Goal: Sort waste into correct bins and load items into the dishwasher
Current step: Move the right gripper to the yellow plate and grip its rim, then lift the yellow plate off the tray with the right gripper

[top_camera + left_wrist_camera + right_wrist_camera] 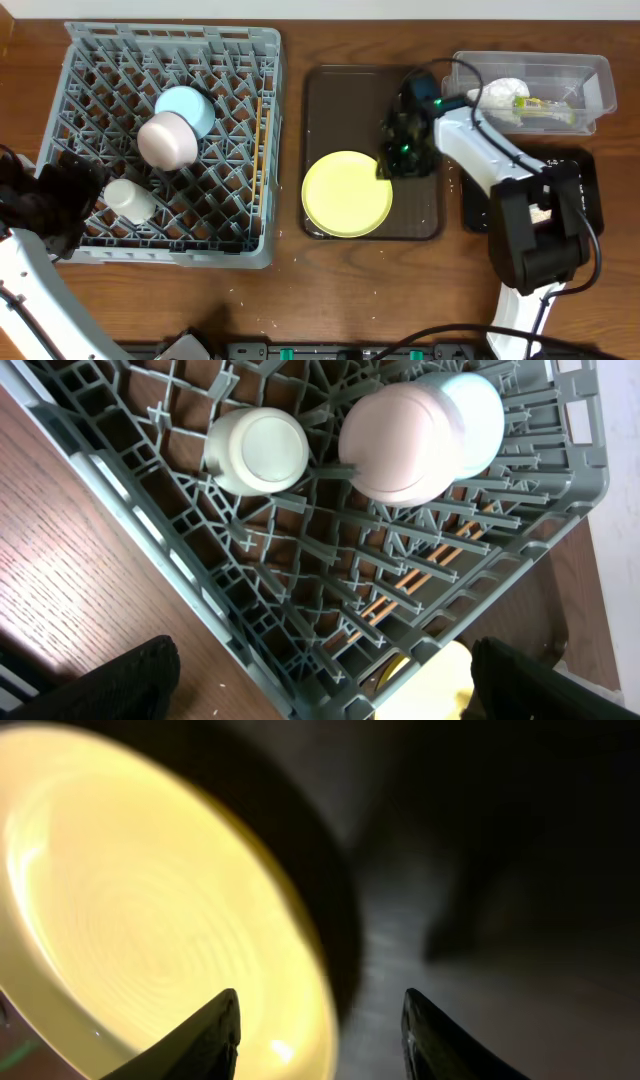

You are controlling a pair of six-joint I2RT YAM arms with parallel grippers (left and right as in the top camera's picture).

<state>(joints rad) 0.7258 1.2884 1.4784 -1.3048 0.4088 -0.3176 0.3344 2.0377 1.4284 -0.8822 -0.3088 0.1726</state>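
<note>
On the left of the table (300, 310) stands the grey dish rack (250, 60). Inside it the light blue bowl (195, 105) and the pale pink bowl (167, 140) lie against each other, the pink one nearer. The cream cup (130, 198) lies apart from them toward the near left corner, and the chopsticks (264, 115) lie along the rack's right wall.

The left gripper (322, 682) hangs over that near left corner with its jaws spread wide and nothing between them.

In the middle lies the brown tray (330, 100). The pale yellow plate (340, 195) rests in its near part.

The right gripper (320, 1035) is down at the plate's far right rim. Its jaws are partly apart and astride the rim, one finger (215, 1040) over the plate's face and the other over the tray. We see a gap on each side of the rim.

At the far right sits the clear tub (590, 70), holding the crumpled tissue (503, 92) and, just beside it, the yellow-green wrapper (545, 108). The black tray (585, 165) lies just near of the tub, mostly hidden under the right arm.
</note>
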